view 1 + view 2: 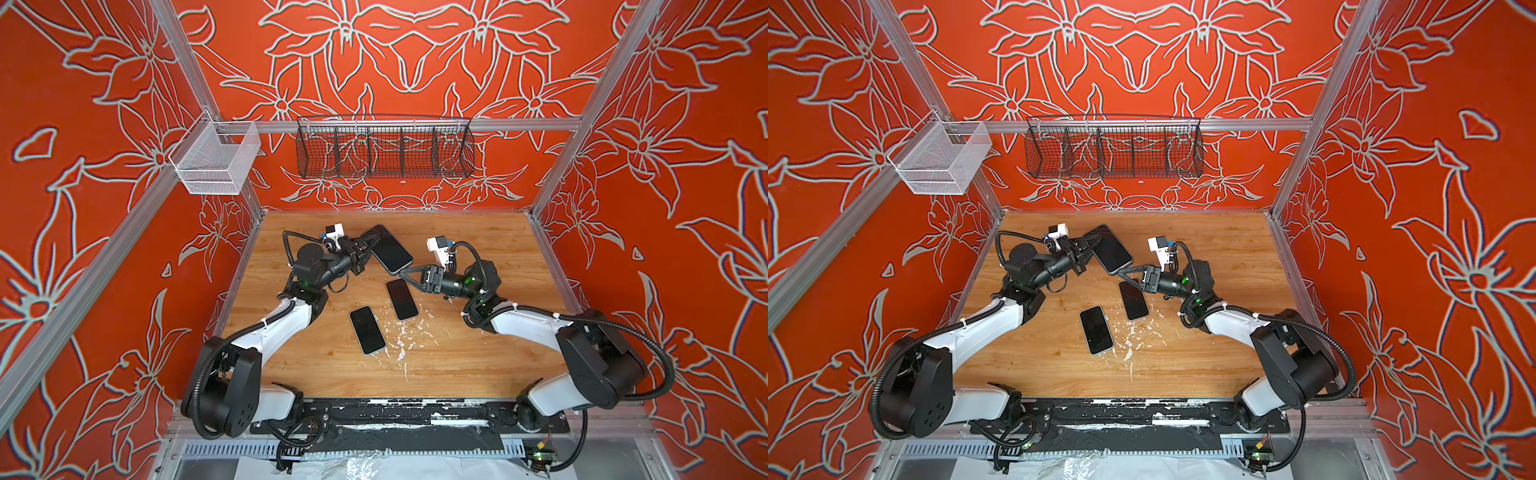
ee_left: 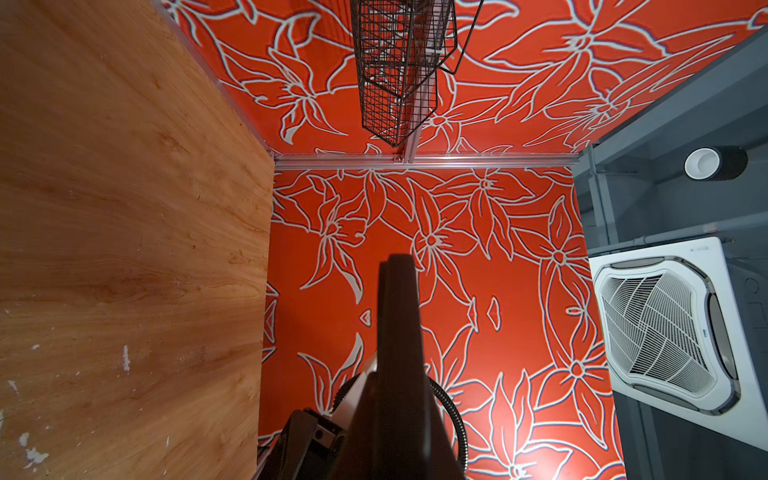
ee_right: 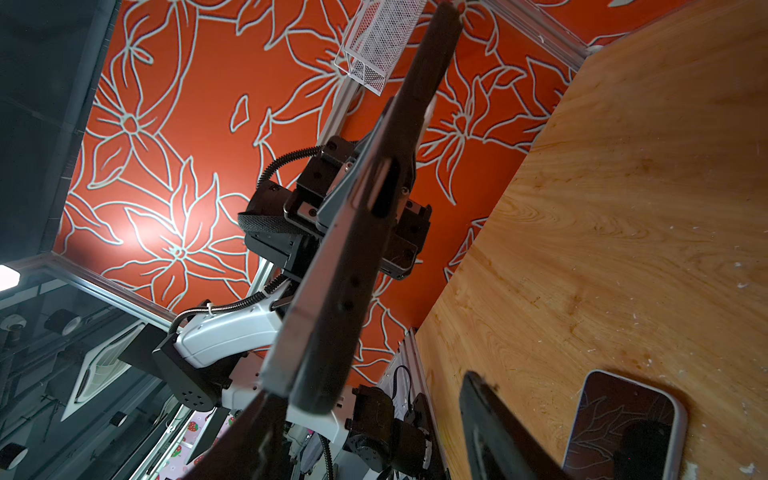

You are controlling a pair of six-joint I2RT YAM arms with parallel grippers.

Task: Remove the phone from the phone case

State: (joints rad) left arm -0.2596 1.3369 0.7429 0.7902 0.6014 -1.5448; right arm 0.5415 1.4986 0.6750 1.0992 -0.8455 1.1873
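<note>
1. I see the phone (image 1: 390,249) lifted above the table (image 1: 478,353), at its far middle part, with the screen facing up. It sits in its dark case (image 3: 345,291).
2. The left gripper (image 1: 371,244) is closed tightly on the phone's left long edge, near the far end.
3. In both top views the long axis of the phone runs from far-left to near-right. Its near-right corner points to the right gripper (image 1: 402,272), so this arm is the nearer one for that free end.
4. In the right wrist view its fingers (image 3: 494,424) stand apart with the corner of the phone between them. I cannot tell if one of them already touches it.
5. I judge that the next move depends on this corner: the right gripper must close on the case lip only, then pull away from the left one.
6. A spare phone (image 1: 367,330) and another spare phone (image 1: 401,299) lie flat on the table, nearer to me.
7. I can read no brand, label or writing anywhere.
</note>
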